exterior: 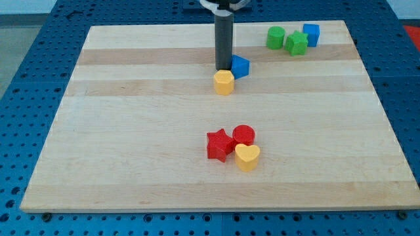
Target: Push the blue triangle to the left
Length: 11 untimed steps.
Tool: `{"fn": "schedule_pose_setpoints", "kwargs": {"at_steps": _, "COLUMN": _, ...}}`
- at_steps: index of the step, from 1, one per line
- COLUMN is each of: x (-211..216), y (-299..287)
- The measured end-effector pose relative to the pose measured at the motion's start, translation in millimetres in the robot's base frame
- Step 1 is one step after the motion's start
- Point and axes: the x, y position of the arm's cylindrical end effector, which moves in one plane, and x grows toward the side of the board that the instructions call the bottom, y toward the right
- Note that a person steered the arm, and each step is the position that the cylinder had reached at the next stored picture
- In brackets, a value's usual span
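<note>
The blue triangle (241, 66) lies on the wooden board (131, 131) above the view's centre. A yellow hexagon block (224, 82) touches its lower left corner. My tip (224, 69) stands right at the blue triangle's left side, just above the yellow hexagon. The dark rod rises straight up out of the view's top.
A red star (219, 145), a red cylinder (243, 135) and a yellow heart (247, 157) cluster below the centre. At the top right sit a green cylinder (275, 37), a green star-like block (296, 43) and a blue cube (311, 34).
</note>
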Motion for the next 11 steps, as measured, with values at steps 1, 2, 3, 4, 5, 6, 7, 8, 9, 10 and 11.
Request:
{"fn": "schedule_pose_setpoints", "kwargs": {"at_steps": 1, "x": -17.7, "y": 19.6}}
{"fn": "schedule_pose_setpoints", "kwargs": {"at_steps": 2, "x": -20.7, "y": 77.2}}
{"fn": "schedule_pose_setpoints", "kwargs": {"at_steps": 3, "x": -8.3, "y": 128.6}}
{"fn": "schedule_pose_setpoints", "kwargs": {"at_steps": 4, "x": 22.7, "y": 132.3}}
{"fn": "schedule_pose_setpoints", "kwargs": {"at_steps": 5, "x": 13.7, "y": 83.8}}
{"fn": "schedule_pose_setpoints", "kwargs": {"at_steps": 6, "x": -5.8, "y": 53.7}}
{"fn": "schedule_pose_setpoints", "kwargs": {"at_steps": 7, "x": -8.5, "y": 22.4}}
{"fn": "schedule_pose_setpoints", "kwargs": {"at_steps": 8, "x": -8.5, "y": -4.0}}
{"fn": "schedule_pose_setpoints", "kwargs": {"at_steps": 9, "x": -11.9, "y": -5.1}}
{"fn": "schedule_pose_setpoints", "kwargs": {"at_steps": 10, "x": -11.9, "y": -7.0}}
{"fn": "schedule_pose_setpoints", "kwargs": {"at_steps": 11, "x": -14.5, "y": -28.2}}
